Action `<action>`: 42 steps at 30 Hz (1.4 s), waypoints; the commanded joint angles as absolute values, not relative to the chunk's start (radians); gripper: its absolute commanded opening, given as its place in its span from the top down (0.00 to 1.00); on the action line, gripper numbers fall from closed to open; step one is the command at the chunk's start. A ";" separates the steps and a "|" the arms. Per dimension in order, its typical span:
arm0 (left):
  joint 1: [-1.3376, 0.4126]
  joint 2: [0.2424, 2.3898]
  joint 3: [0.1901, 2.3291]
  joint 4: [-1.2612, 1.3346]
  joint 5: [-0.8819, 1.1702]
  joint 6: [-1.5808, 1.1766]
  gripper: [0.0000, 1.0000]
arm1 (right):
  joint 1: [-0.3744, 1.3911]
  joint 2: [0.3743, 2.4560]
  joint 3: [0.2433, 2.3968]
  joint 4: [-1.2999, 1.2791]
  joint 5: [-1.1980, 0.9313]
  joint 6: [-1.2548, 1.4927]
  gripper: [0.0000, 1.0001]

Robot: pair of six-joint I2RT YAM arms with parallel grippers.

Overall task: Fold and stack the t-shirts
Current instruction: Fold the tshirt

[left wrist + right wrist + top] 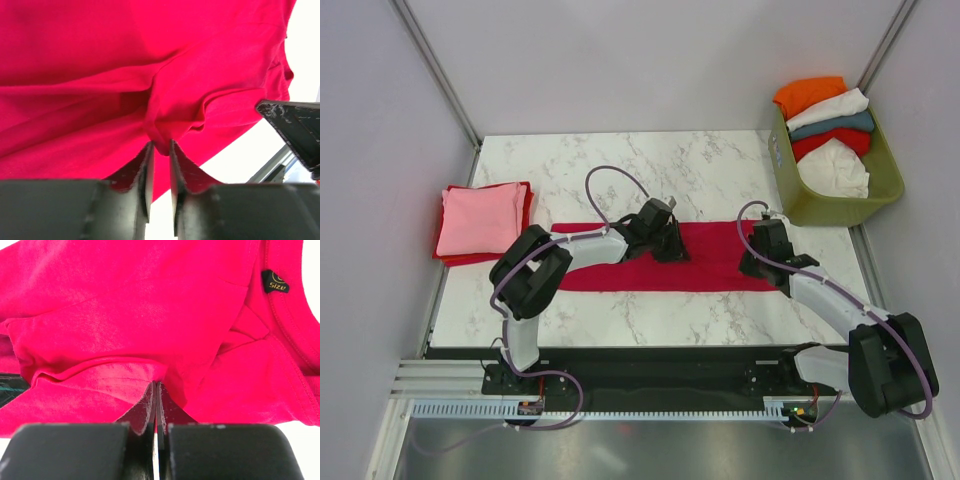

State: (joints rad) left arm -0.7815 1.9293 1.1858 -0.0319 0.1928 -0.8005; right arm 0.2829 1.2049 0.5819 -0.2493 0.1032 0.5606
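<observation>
The crimson t-shirt point(710, 258) lies as a long folded strip across the middle of the marble table. My left gripper point(669, 244) is at the strip's middle, shut on a raised pinch of the crimson cloth point(125, 60); the fold sits between its tips point(161, 146). My right gripper point(758, 262) is at the strip's right end, near the collar, shut tight on a fold of the same shirt point(150, 305), its tips point(156, 385) pressed together. A folded pink t-shirt point(478, 218) lies on a folded red one point(528, 212) at the left.
An olive-green basket point(892, 165) stands at the back right holding orange point(810, 93), white point(832, 106), teal point(844, 125), red point(832, 143) and another white point(836, 170) cloth. A black size label point(275, 281) shows by the collar. Grey walls enclose the table.
</observation>
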 commanded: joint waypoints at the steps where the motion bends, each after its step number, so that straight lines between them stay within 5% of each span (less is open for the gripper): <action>1: -0.790 1.939 1.221 0.026 0.193 -0.827 0.78 | 0.276 1.177 0.575 -0.244 0.101 0.549 1.00; 5: -0.793 1.941 1.221 0.031 0.207 -0.827 0.98 | 0.278 1.160 0.575 -0.253 0.101 0.552 1.00; 28: -0.877 1.783 1.068 0.029 0.152 -0.844 0.98 | 0.275 0.959 0.505 -0.371 0.086 0.575 1.00; 35: -0.877 1.799 1.062 0.029 0.138 -0.842 0.98 | 0.275 0.930 0.479 -0.373 0.078 0.612 0.85; 42: -0.879 1.815 1.074 0.011 0.112 -0.825 0.98 | 0.275 0.810 0.460 -0.385 -0.033 0.618 0.84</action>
State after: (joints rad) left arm -0.8711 1.8202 1.0645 0.0055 0.1471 -0.8204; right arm 0.2771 0.8589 0.4641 -0.3843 0.0395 0.6022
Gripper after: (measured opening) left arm 0.030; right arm 0.163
